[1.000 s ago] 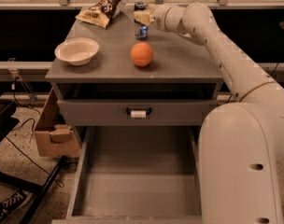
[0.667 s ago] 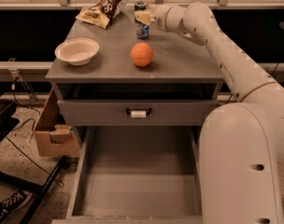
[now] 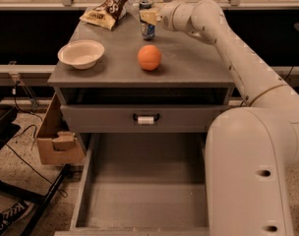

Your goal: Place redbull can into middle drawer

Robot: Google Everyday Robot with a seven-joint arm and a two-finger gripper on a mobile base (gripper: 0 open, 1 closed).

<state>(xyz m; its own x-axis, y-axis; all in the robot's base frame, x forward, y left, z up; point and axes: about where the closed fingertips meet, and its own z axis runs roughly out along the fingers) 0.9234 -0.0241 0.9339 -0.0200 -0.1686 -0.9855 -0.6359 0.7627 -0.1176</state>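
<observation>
The redbull can, slim, blue and silver, stands upright at the back of the grey cabinet top. My gripper reaches in from the right and is closed around the can's upper half, with a tan finger pad across its front. The can's base still looks to rest on the top. The middle drawer is pulled out at the bottom of the view, wide and shallow, with a bare grey floor. My arm runs down the right side, over the drawer's right edge.
An orange ball sits just in front of the can. A white bowl is at the left and a brown crisp bag at the back left. A closed drawer front with a black handle is above the open drawer. A cardboard box stands on the floor at left.
Almost nothing has moved; the gripper stays at the can, and the can stands at the same spot.
</observation>
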